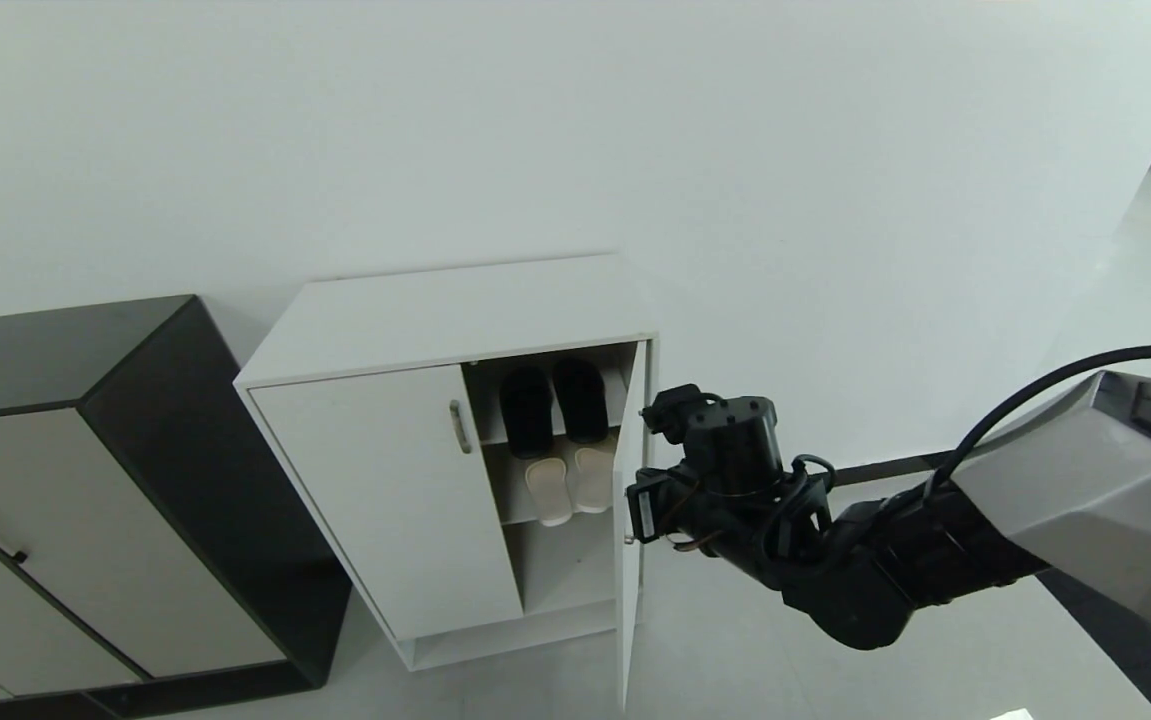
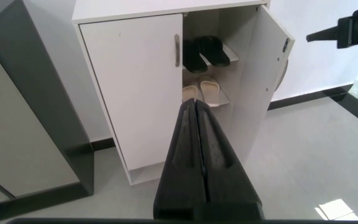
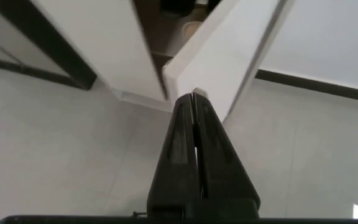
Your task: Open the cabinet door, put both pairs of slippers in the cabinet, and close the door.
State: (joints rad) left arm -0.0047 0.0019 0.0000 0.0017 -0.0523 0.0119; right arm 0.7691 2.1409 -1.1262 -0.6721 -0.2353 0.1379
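The white cabinet stands against the wall with its left door closed and its right door swung wide open. A black pair of slippers lies on the upper shelf, and a pale pair of slippers lies on the shelf below. My right gripper is shut and empty, its tip at the open door's free edge, on the outer side. My left gripper is shut on nothing, held back from the cabinet and facing its front. The slippers sit inside on both shelves.
A black cabinet with pale doors stands close on the left of the white one. Grey floor lies open in front and to the right. The bottom compartment of the white cabinet holds nothing.
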